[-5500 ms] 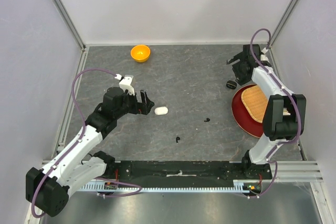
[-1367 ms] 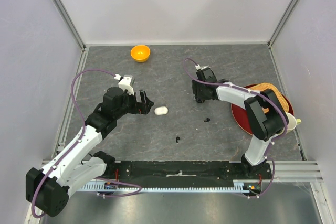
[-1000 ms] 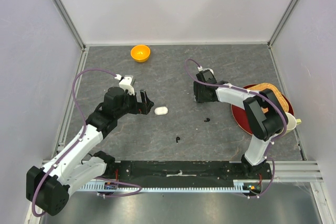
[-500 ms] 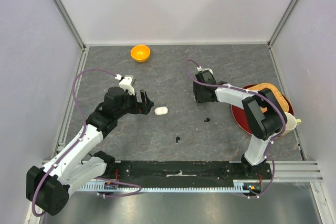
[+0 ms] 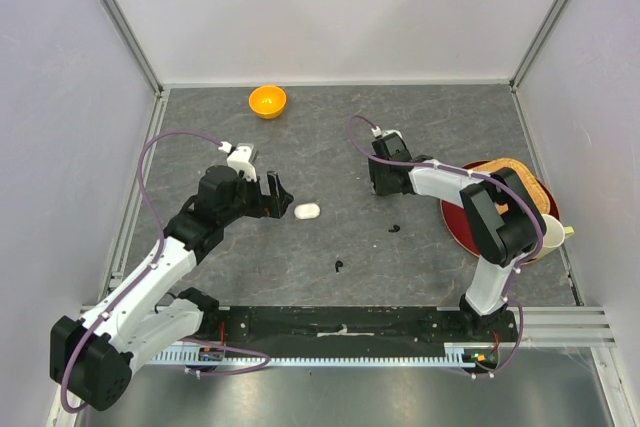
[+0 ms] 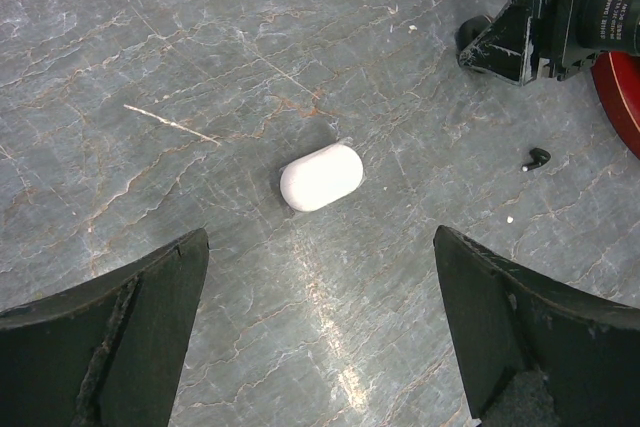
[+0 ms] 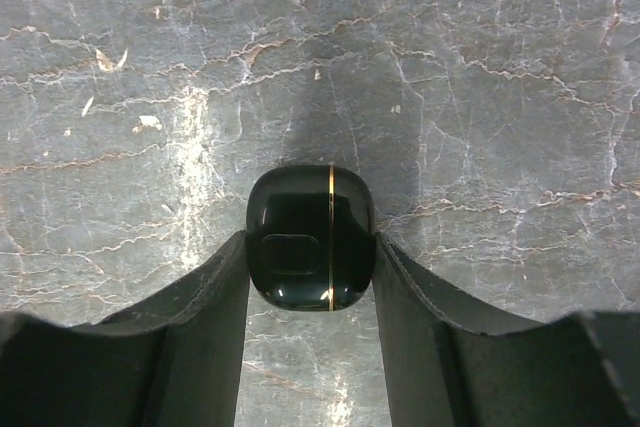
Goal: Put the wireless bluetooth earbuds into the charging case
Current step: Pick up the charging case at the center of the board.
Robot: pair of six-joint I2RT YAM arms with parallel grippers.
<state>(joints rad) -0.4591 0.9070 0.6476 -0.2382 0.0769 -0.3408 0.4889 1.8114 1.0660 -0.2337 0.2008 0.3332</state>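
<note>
Charging case point(image 7: 310, 252), glossy black, sits on grey table point(image 5: 330, 137) right of centre, pinched on both sides by right gripper point(image 7: 310, 237), fingers pressed to its flanks. Black earbud point(image 5: 396, 229) lies near case; 2nd black earbud point(image 5: 340, 267) lies closer to arm bases. White roundish object point(image 6: 320, 177) rests just ahead of left gripper point(image 6: 318, 237), jaws spread wide, not touching it. Orange bowl point(image 5: 267, 101) at far edge; red plate point(image 5: 455, 219) at right.
</note>
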